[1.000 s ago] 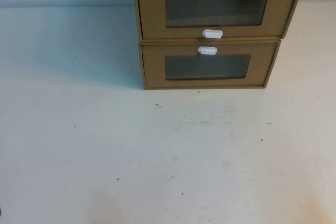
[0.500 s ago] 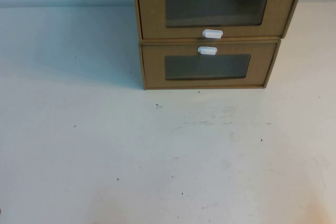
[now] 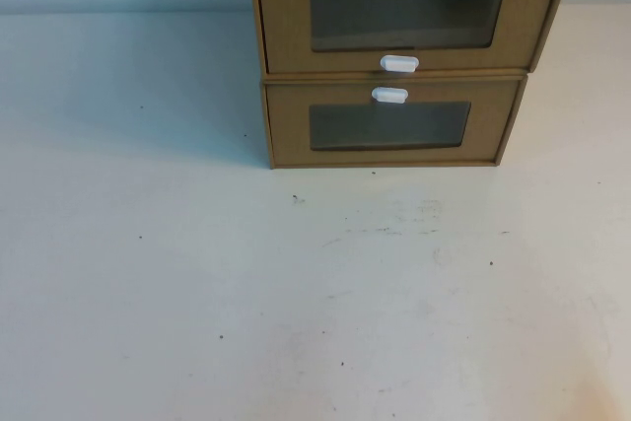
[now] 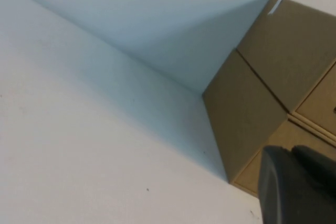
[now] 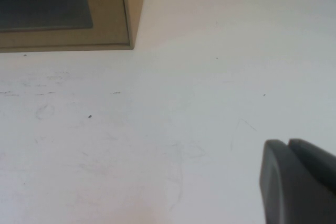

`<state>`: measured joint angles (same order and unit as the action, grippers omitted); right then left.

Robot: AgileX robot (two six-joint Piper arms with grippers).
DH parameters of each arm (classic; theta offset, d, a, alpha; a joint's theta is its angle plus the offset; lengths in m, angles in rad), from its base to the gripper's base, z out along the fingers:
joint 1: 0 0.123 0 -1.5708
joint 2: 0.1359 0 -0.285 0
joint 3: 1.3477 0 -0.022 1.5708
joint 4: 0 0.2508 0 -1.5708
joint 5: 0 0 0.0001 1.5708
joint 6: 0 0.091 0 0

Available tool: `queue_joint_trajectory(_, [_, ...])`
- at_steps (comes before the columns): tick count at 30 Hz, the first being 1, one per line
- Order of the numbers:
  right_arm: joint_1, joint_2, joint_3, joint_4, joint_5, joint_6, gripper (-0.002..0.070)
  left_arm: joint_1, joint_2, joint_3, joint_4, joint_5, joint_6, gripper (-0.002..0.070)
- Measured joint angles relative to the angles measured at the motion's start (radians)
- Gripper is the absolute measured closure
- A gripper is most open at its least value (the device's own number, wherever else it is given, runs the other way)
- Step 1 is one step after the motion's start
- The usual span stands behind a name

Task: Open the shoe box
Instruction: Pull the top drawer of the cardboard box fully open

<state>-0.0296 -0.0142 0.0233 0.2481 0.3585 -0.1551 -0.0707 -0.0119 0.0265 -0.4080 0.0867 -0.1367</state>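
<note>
Evidently nothing has moved in the last second: the two stacked shoe boxes point(image 3: 394, 130) stay shut on the bench point(image 3: 296, 293), their white pull tabs point(image 3: 399, 63) untouched. The left pincer point(image 4: 290, 150), pressed together, hangs near the boxes' side corner. The right pincer point(image 5: 287, 142), likewise pressed together, hovers over bare bench with the boxes well ahead, so the opening looks not yet begun.

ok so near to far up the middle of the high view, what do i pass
table, lower shoe box, lower white handle, upper white handle, upper shoe box. left gripper, shut, near the boxes' side; right gripper, shut, over the table; both only in wrist views
</note>
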Motion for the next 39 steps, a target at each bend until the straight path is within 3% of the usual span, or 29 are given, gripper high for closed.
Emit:
queue_joint_trajectory(6, [0.000,0.000,0.000,0.000,0.000,0.000,0.0690,0.015,0.000,-0.003,-0.018,-0.005,-0.005,0.0679])
queue_joint_trajectory(13, [0.000,0.000,0.000,0.000,0.000,0.000,0.0690,0.017,0.149,-0.210,-0.015,0.275,0.055,0.0679])
queue_joint_trajectory(22, [0.000,0.000,0.000,0.000,0.000,0.000,0.0690,0.017,0.528,-0.641,-0.019,0.508,0.342,0.0679])
queue_joint_trajectory(30, [0.000,0.000,0.000,0.000,0.000,0.000,0.0689,0.018,0.970,-1.091,-0.178,0.747,0.646,0.0679])
queue_joint_trajectory(39, [0.000,0.000,0.000,0.000,0.000,0.000,0.0690,-0.009,1.422,-1.688,-0.231,1.004,0.707,0.0679])
